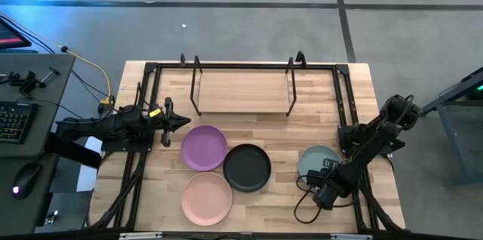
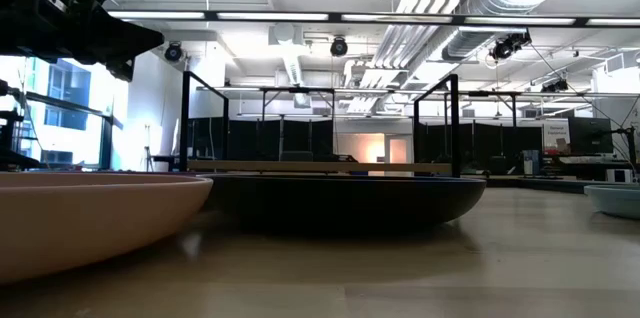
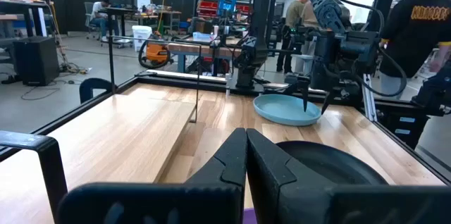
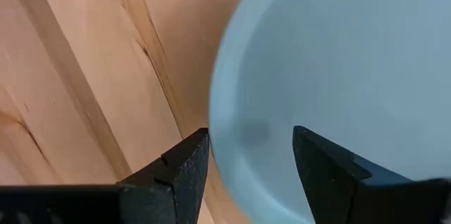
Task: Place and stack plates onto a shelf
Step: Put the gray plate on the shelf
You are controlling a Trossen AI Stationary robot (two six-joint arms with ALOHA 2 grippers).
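Note:
The high view shows the purple plate (image 1: 204,148), black plate (image 1: 247,167), pale pink plate (image 1: 207,198) and blue-green plate (image 1: 315,158) lying flat on the table. The shelf (image 1: 241,93) stands on its wire legs near the far edge. My left gripper (image 1: 179,123) is shut and hovers just left of the purple plate. My right gripper (image 4: 250,143) is open and points down over the blue-green plate (image 4: 338,69). One finger stands outside the plate's near rim (image 4: 220,132) and one inside; no touch shows. The left wrist view shows this gripper (image 3: 315,104) above the plate (image 3: 285,109).
A larger black metal frame (image 1: 343,100) surrounds the shelf and runs along both table sides. The black plate (image 2: 340,198) and pink plate (image 2: 90,218) sit close together in the low view. Bare wood (image 1: 264,127) lies between plates and shelf. People (image 3: 416,13) stand beyond the table.

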